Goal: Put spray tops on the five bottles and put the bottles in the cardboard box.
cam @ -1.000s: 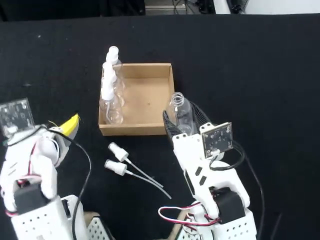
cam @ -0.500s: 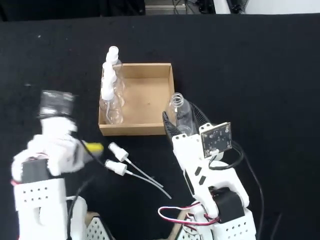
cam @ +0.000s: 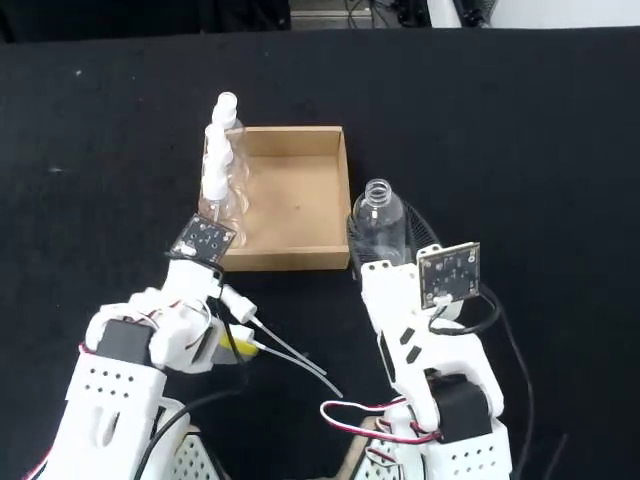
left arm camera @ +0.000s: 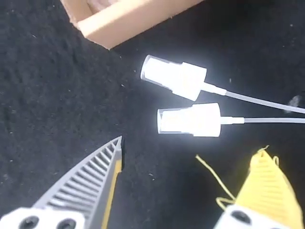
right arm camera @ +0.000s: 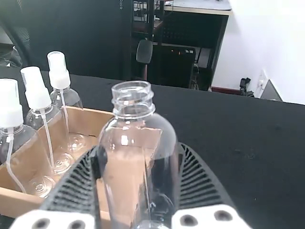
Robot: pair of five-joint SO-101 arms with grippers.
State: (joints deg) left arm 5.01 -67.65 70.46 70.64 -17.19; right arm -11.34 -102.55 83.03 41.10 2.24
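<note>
The left gripper (left arm camera: 190, 147) hangs low over the black table (cam: 520, 150) with its jaws released and spread wide, one finger grey and one yellow, nothing between them. Two loose spray tops lie side by side on the table just ahead of those fingertips, each trailing a thin clear tube. The nearer spray top (left arm camera: 189, 120) lies just beyond the gap between the jaws. The farther spray top (left arm camera: 174, 77) lies just past it, close alongside but apart from it. Beyond both, farther out from the jaws, a corner of the cardboard box (cam: 345, 190) comes into the left wrist view.

Three capped bottles stand upright in a row inside the box, along the wall on the left gripper's side: the first capped bottle (cam: 218, 200), the second capped bottle (cam: 218, 150) and the third capped bottle (cam: 228, 115). Each wears a white spray top. The rest of the box floor is bare cardboard.

The right gripper (cam: 385, 235) has its jaws clenched on one open bottle (right arm camera: 138, 157), black fingers pressed against either side of the clear body. The bottle stands upright, its bare threaded neck rising above the fingertips. It is outside the box, just beside the near corner of the wall. Seen from these jaws, the three capped bottles stand beyond the held one and off to one side.

In all: four bottles, three capped and one open, and two loose spray tops.
</note>
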